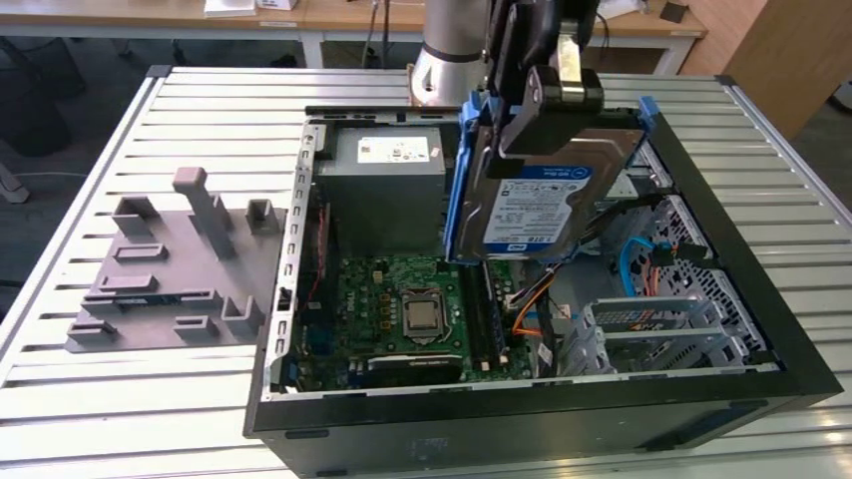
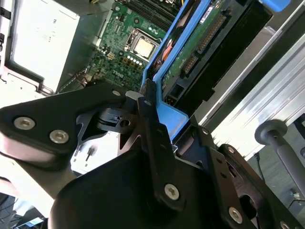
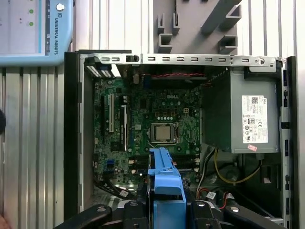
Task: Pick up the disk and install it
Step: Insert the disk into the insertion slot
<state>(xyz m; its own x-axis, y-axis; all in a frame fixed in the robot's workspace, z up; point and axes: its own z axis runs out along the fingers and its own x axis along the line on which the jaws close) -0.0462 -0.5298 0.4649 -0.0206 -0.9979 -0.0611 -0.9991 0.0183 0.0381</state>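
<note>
Clamping one disk [image 1: 546, 205] by its top edge, the single pincer [image 1: 544, 120] holds it on edge over one open computer case [image 1: 533, 419]; one grey fixture [image 1: 167, 269] sits on the counter [image 1: 134, 399].

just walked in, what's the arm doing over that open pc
The arm's gripper is clamped on the disk and holds it tilted on edge in the air, over the inside of the open computer case. The disk is not yet seated in the case.
</note>
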